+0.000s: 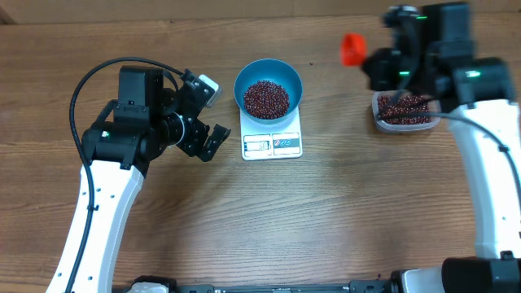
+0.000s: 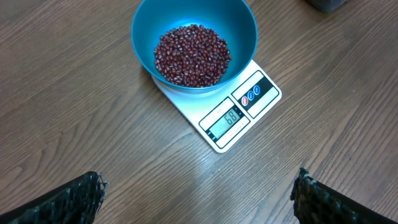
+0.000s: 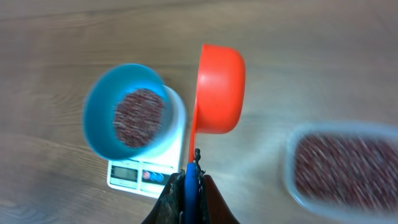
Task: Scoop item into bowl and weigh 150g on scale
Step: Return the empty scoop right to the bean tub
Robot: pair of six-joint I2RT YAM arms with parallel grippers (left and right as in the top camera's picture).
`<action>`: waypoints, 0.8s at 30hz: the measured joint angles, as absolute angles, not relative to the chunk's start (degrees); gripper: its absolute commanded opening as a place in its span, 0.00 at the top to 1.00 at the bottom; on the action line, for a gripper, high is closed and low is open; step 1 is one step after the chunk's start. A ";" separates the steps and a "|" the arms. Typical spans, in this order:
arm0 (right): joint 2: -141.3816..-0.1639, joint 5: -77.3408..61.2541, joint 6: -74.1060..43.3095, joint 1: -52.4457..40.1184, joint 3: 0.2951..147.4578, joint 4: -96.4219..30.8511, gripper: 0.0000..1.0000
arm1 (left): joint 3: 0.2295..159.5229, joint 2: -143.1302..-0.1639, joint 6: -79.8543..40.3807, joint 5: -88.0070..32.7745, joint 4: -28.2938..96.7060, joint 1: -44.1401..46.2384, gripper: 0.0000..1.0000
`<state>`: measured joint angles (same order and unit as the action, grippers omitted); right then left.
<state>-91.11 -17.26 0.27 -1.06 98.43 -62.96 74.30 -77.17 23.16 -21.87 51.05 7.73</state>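
The blue bowl [image 1: 268,77] stands on the white scale [image 1: 273,145] and holds a heap of red-brown beans [image 1: 266,98]. In the left wrist view the bowl [image 2: 239,25] and beans [image 2: 191,55] lie ahead, and the scale [image 2: 233,118] shows what looks like 68. My left gripper [image 1: 212,114] hovers open just left of the scale, its fingertips [image 2: 93,186] wide apart over bare wood. My right gripper [image 3: 191,177] is shut on the blue handle of an orange scoop [image 3: 219,87], held in the air between the bowl [image 3: 127,118] and the tub. The scoop's [image 1: 352,49] inside is hidden.
A clear plastic tub [image 1: 404,110] of more beans sits at the right, under the right arm, and shows blurred in the right wrist view [image 3: 342,165]. Bare wooden tabletop [image 1: 326,212] surrounds the scale.
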 measured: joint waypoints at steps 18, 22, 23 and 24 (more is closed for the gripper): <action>-93.47 -13.58 1.56 15.00 86.48 -61.21 0.96 | 74.30 -77.17 23.16 -21.87 51.05 7.73 0.00; -97.30 -12.51 1.56 15.03 85.86 -61.01 0.96 | 74.30 -77.17 23.14 -21.87 51.07 7.73 0.00; -98.19 -12.34 1.56 15.03 85.86 -61.01 0.96 | 74.30 -77.17 23.14 -21.87 51.07 7.73 0.00; -99.35 -12.12 1.58 15.00 85.86 -61.01 0.96 | 74.30 -77.17 23.16 -21.87 51.07 7.73 0.00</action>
<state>-99.35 -12.12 1.58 15.00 85.86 -61.01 74.30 -77.17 23.16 -21.87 51.07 7.73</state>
